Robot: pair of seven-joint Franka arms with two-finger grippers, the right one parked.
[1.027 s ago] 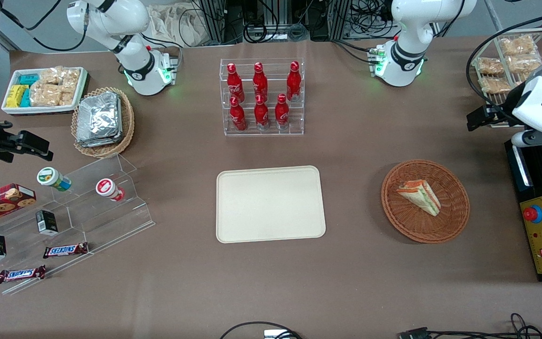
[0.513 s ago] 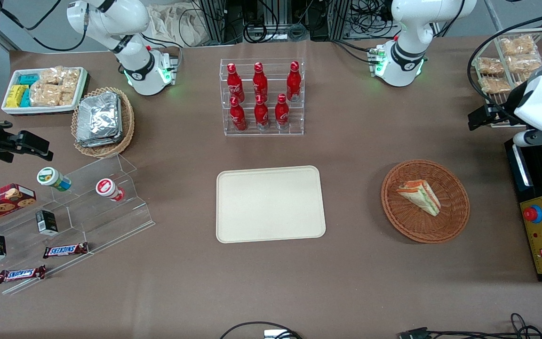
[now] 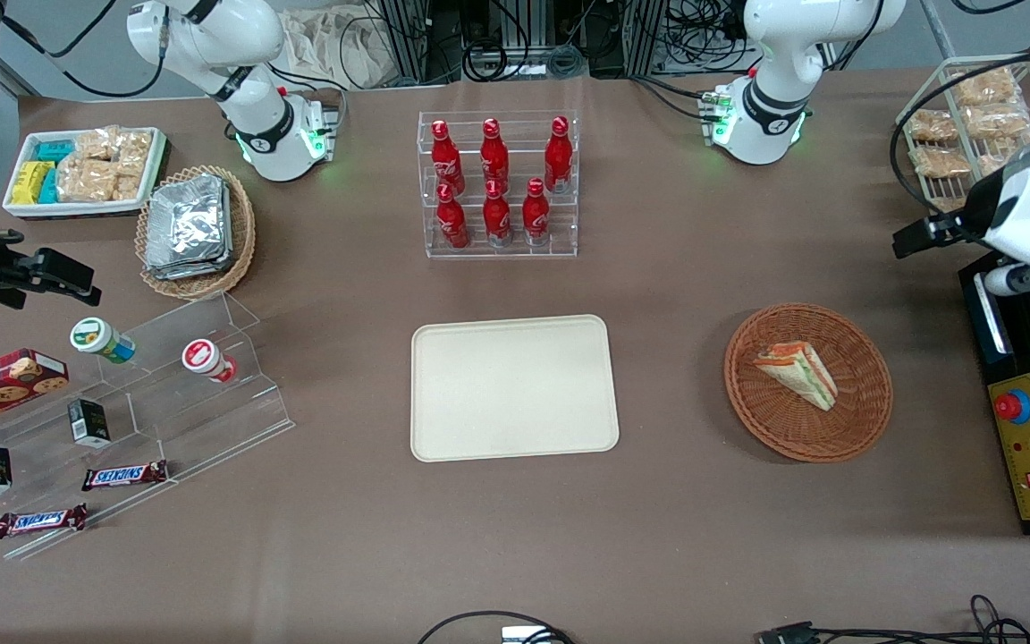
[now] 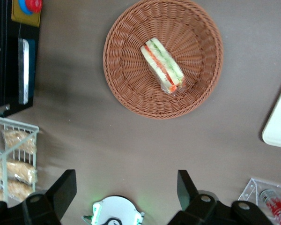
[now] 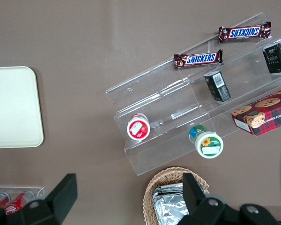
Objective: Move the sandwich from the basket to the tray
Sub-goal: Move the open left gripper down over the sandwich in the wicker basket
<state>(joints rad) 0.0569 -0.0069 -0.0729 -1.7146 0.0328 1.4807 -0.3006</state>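
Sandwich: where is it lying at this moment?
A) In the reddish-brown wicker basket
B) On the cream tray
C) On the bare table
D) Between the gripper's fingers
A: the sandwich lies inside the reddish-brown wicker basket; the cream tray holds nothing, and the open gripper is apart from it.

Woven wicker basket [image 3: 808, 383], matt plastic tray [image 3: 513, 387], glossy clear-wrapped sandwich [image 3: 798, 372], matt black gripper [image 4: 124, 193]

One sandwich [image 3: 798, 373]; one basket [image 3: 855, 429]; one tray [image 3: 513, 387]; six red bottles [image 3: 495, 182]; one gripper [image 4: 126, 190]
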